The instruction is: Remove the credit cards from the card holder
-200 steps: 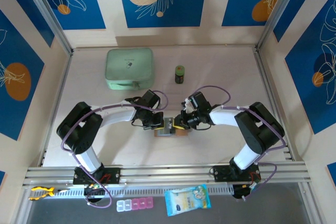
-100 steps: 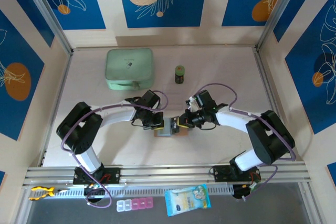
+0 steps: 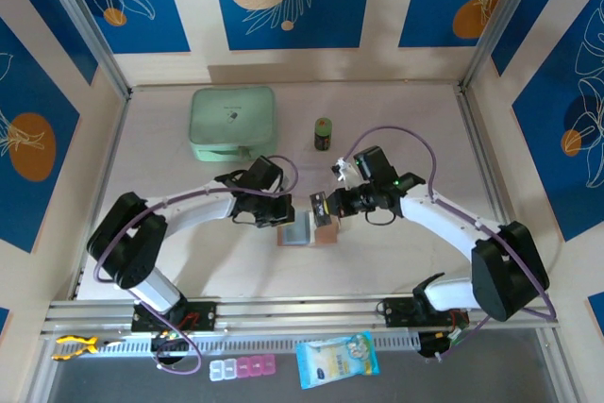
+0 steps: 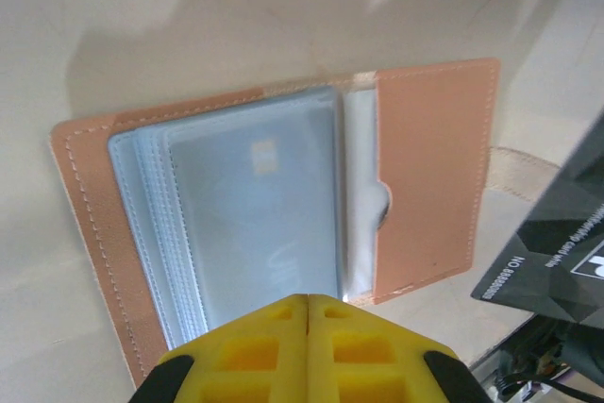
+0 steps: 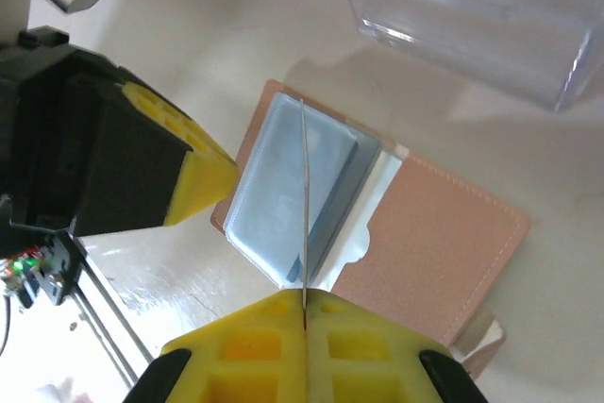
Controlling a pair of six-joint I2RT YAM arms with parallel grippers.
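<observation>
Card holder (image 3: 307, 232) lies open flat, long axis left–right. My right pincer (image 5: 304, 303) clamps one credit card (image 5: 304, 186) edge-on above it. My left pincer (image 4: 307, 309) is fully closed, holding nothing, at the holder's left edge. Bare table (image 3: 377, 266) on the near side.

on my left wrist camera the bottom edge cuts off the left end effector (image 4: 307, 301), which covers the card holder's (image 4: 434, 176) near rim. a dark credit card (image 4: 557, 247) runs off the right edge, its print partly cut off. on the right wrist camera i see that card edge-on in the right end effector (image 5: 304, 299), face unreadable; the clear box (image 5: 472, 16) is cropped at the top.
</observation>
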